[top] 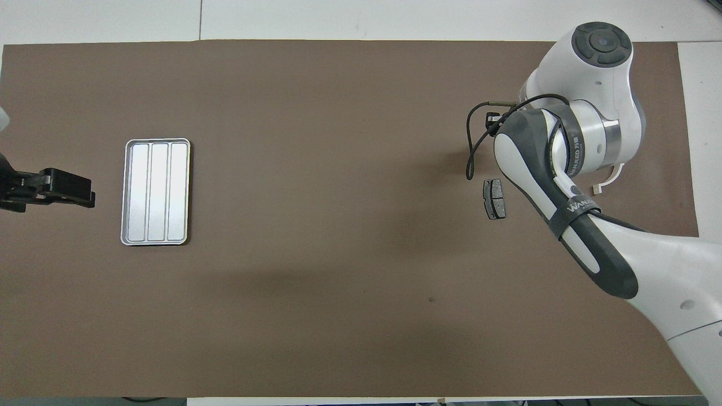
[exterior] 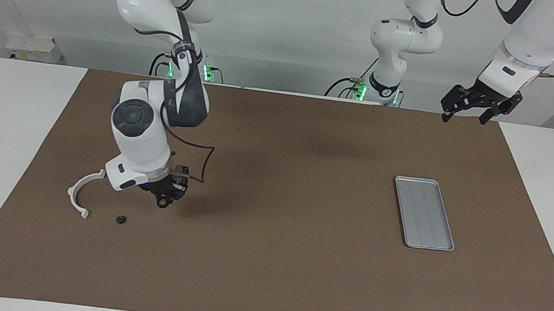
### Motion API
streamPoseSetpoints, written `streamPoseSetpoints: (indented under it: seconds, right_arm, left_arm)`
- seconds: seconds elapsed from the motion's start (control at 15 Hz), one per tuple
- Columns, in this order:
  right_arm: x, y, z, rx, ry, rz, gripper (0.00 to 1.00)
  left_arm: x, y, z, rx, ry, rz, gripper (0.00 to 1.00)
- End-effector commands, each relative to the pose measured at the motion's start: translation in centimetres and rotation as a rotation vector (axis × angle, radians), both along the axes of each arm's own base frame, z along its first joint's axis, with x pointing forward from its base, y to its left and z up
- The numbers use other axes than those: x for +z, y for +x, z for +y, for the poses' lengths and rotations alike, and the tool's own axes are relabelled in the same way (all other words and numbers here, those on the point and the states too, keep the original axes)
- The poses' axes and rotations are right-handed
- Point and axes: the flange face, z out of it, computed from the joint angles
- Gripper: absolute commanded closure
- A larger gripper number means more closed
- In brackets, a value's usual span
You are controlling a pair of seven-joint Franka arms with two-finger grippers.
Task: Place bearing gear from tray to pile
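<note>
The bearing gear [exterior: 121, 219], a small black ring, lies on the brown mat beside the end of the white half-ring bracket [exterior: 82, 192]. In the overhead view the arm hides the ring and only a tip of the bracket [top: 608, 181] shows. The dark brake pads [top: 494, 198] lie close by in the overhead view, and the arm hides them in the facing view. My right gripper [exterior: 164, 200] hangs low over the mat beside the ring, apart from it. The silver tray [exterior: 423, 212] is empty. My left gripper [exterior: 465, 115] waits raised and open.
The brown mat [exterior: 273, 262] covers most of the white table. The tray [top: 156, 192] lies toward the left arm's end, with the left gripper [top: 90, 195] beside it. The right arm's elbow and cable hang over the pile.
</note>
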Motion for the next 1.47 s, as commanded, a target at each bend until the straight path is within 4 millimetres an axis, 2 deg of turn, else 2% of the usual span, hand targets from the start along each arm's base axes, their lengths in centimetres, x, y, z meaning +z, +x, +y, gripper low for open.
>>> streamPoseSetpoints:
  seconds: [0.0,0.07,0.2,0.53,0.6,0.67,0.93,1.4]
  right_arm:
    - [-2.8,-0.5,-0.5,0.07,0.025,-0.046,1.0]
    - [-4.2,-0.2,-1.2,0.074,0.03,-0.051,1.0]
    - [-5.1,0.0,-1.4,0.08,0.032,-0.059,1.0]
    - [-5.7,0.2,-2.3,0.095,0.035,-0.072,1.0]
    - [-5.7,0.2,-2.2,0.087,0.035,-0.073,0.4]
    - [-5.7,0.2,-2.0,0.09,0.035,-0.072,0.0]
    - [-5.3,0.1,-1.4,0.098,0.035,-0.074,0.0]
    - [-5.2,0.1,-1.9,0.094,0.032,-0.065,0.0]
  left_arm:
    - [0.6,-0.4,-0.7,-0.017,-0.006,-0.003,0.0]
    - [0.6,-0.5,-0.8,-0.019,-0.006,-0.003,0.0]
    - [0.7,-0.5,-1.2,-0.017,-0.054,-0.003,0.0]
    - [0.7,-0.4,-1.2,-0.012,-0.076,-0.003,0.0]
    - [0.6,-0.4,-1.2,-0.012,-0.076,-0.003,0.0]
    - [0.6,-0.4,-1.2,-0.012,-0.076,-0.003,0.0]
    - [0.6,-0.4,-1.3,-0.01,-0.076,-0.003,0.0]
    - [0.7,-0.5,-1.4,-0.013,-0.076,-0.007,0.0]
